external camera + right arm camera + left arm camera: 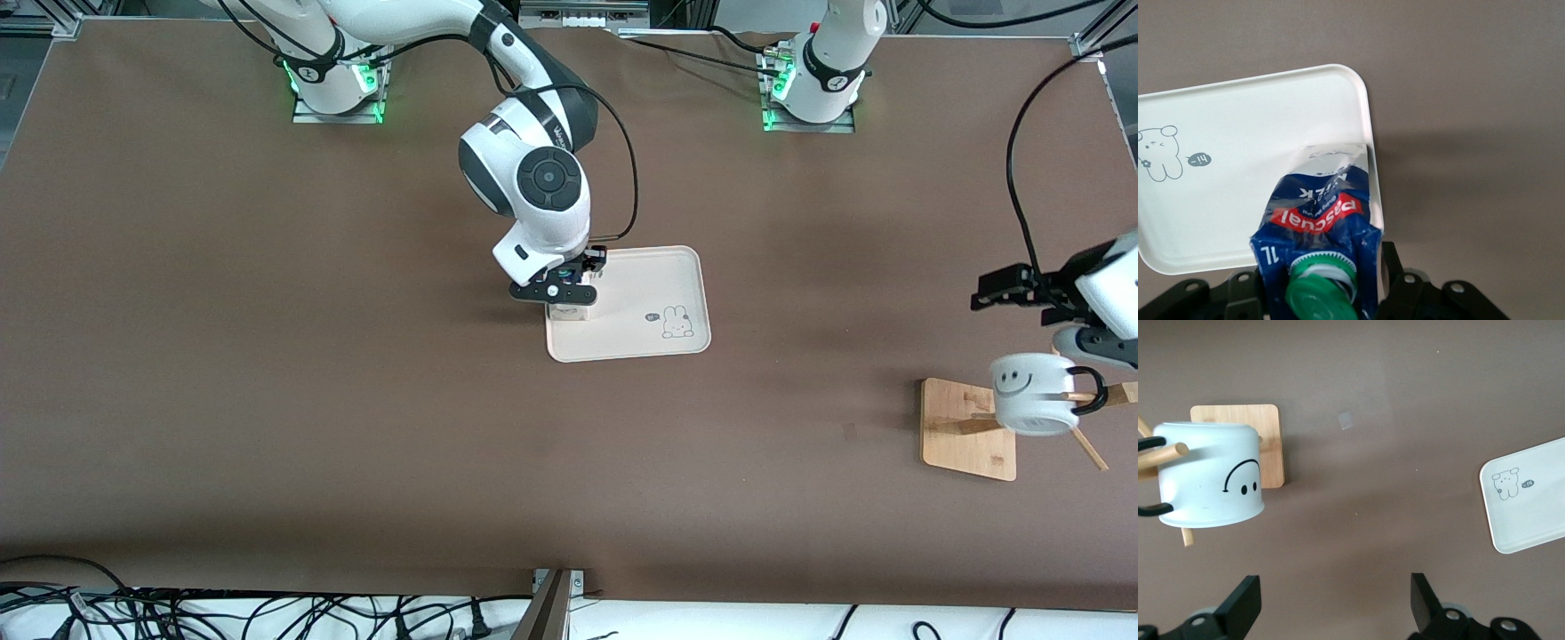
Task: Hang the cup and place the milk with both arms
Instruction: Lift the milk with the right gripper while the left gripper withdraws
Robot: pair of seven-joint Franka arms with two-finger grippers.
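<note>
The cup (1031, 391) hangs by its black handle on a peg of the wooden rack (962, 427) at the left arm's end of the table. It also shows in the left wrist view (1208, 477). My left gripper (1022, 293) is open and empty, up in the air beside the rack and clear of the cup; its gap (1335, 613) is over bare table. My right gripper (560, 289) is closing on the milk (1321, 220), whose base (569, 311) stands on the tray (640, 293) at the edge toward the right arm's end.
The cream tray with a rabbit drawing sits mid-table; it also shows in the right wrist view (1238, 167) and the left wrist view (1531, 500). The rack's spare pegs (1089, 449) stick out to the front and to the back. Cables lie along the table's front edge.
</note>
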